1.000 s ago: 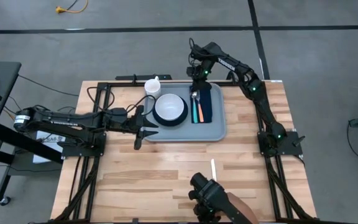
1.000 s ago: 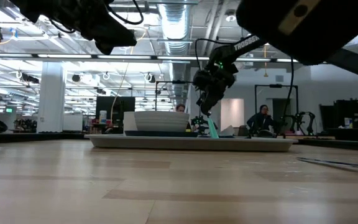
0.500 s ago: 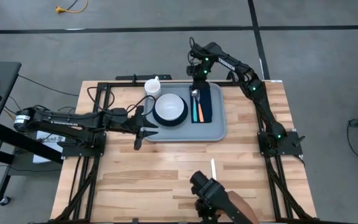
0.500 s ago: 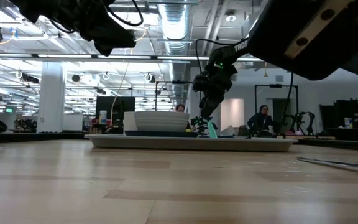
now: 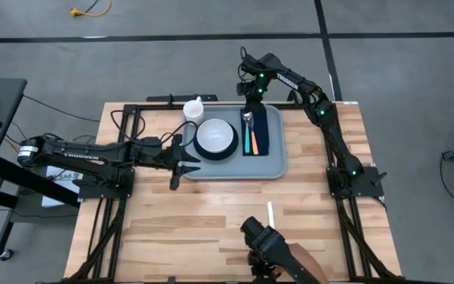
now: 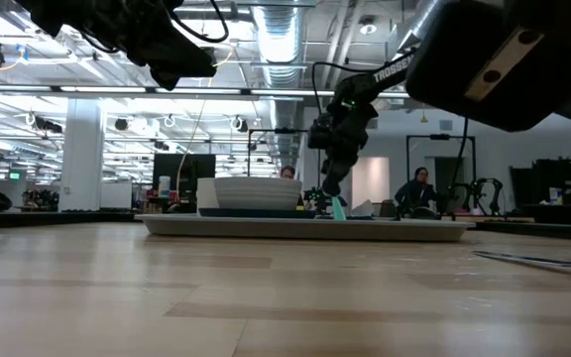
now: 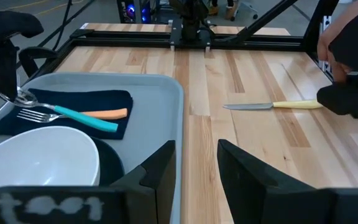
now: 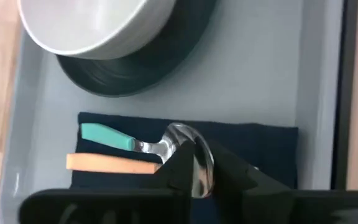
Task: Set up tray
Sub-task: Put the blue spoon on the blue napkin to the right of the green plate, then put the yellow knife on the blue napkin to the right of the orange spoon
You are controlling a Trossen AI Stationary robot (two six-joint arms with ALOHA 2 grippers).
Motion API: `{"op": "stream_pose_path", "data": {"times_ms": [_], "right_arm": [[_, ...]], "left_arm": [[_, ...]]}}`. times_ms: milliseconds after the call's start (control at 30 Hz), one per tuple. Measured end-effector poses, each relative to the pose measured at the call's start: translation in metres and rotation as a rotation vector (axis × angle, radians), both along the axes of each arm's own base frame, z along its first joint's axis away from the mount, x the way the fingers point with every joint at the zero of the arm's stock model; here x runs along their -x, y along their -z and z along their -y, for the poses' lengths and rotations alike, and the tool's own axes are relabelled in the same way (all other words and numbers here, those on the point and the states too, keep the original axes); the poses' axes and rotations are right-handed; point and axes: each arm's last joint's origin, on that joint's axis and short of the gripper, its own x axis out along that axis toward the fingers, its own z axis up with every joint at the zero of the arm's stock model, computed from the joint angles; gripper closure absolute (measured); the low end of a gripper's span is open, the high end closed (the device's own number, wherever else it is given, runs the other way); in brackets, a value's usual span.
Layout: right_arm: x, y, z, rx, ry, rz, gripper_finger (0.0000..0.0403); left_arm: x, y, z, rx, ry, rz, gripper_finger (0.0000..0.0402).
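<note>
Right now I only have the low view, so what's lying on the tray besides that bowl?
Observer: A navy napkin lies on the tray, right of the bowl, with a fork and a spoon side by side on it.
Operator: Where exactly is the right gripper?
Observer: The right gripper is directly over the spoon's bowl end, at the napkin's far edge.
Operator: And the left one?
Observer: The left gripper is open, holding nothing, beside the tray's near left corner.

tray (image 6: 305, 228), white bowl (image 6: 256, 192), arm above
</note>
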Motion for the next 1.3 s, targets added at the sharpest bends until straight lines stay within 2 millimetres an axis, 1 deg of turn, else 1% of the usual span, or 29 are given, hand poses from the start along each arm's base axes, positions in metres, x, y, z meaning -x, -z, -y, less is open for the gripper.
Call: {"op": "stream_pose_path", "data": {"times_ms": [100,200,733,1000,1167,1233,1300], "right_arm": [[0.000,0.000,0.000,0.011,0.004,-0.014,0.0347],[0.000,0.000,0.000,0.012,0.003,-0.012,0.0339],[-0.001,0.000,0.002,0.026,0.004,0.002,0.0337],[0.002,0.002,0.004,0.073,0.061,-0.095,0.0337],[0.014,0.000,0.003,0.001,0.092,-0.181,0.0337],[0.021,-0.003,0.002,-0.059,0.108,-0.199,0.0337],[0.025,-0.006,0.004,-0.114,0.151,-0.175,0.0337]], "left_arm": [[0.000,0.000,0.000,0.000,0.000,0.000,0.0294],[0.000,0.000,0.000,0.000,0.000,0.000,0.0294],[0.000,0.000,0.000,0.000,0.000,0.000,0.0294],[0.000,0.000,0.000,-0.001,0.000,-0.002,0.0294],[0.000,0.000,-0.001,-0.009,-0.020,-0.002,0.0294],[0.000,0.000,-0.003,-0.018,-0.075,-0.003,0.0294],[0.000,0.000,-0.006,-0.026,-0.124,-0.003,0.0294]]}}
